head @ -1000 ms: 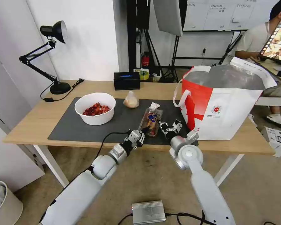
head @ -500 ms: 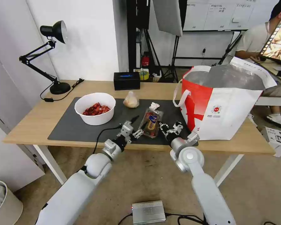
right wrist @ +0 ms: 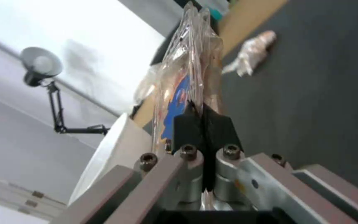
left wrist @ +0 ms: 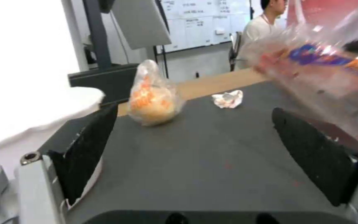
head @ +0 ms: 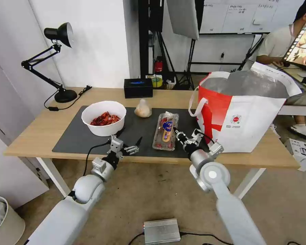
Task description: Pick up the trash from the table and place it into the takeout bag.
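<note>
A clear plastic clamshell tray (head: 166, 131) with red scraps and a blue label is being held lifted and tilted near the frame's centre. A white round bowl (head: 103, 117) of red shells is sitting left of centre on the dark mat of the table (head: 34, 134). A small clear bag (head: 143, 109) with a beige lump is resting above centre. A crumpled white tissue (left wrist: 228, 99) is lying on the mat. The takeout bag (head: 248, 110), white with red panels, is standing open at right.
</note>
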Tool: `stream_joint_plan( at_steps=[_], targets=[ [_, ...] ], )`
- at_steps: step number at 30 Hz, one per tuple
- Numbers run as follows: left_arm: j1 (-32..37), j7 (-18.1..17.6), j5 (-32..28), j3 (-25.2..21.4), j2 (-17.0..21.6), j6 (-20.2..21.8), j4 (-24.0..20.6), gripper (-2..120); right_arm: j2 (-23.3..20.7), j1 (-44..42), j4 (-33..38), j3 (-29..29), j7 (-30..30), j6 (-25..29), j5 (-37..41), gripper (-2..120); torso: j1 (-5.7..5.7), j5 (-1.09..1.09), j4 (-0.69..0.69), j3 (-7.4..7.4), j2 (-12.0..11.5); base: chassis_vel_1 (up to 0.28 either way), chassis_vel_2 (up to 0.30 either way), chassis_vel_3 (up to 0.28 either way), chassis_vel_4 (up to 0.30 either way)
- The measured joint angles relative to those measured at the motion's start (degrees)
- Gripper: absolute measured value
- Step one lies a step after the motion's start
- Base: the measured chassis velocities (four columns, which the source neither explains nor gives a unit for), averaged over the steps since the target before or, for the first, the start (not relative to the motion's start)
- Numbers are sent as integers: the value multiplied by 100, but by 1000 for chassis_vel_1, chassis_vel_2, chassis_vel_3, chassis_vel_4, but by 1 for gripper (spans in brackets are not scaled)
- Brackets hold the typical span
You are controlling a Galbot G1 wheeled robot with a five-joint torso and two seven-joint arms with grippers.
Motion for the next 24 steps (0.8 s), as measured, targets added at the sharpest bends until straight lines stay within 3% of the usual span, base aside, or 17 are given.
stream_joint_plan(
  at_steps=[14,24],
  targets=[
    [493,-123,44,-591,34,140,-280,100,-497,-590,1127,412,-519,119,-236,0,0,0,0,0,0,0,0,0,0],
    [902,-96,25,-952,55,130,-461,100,-816,-919,1969,1261,-653,178,-37,0,0,1,1,0,0,0,0,0,0]
  ],
)
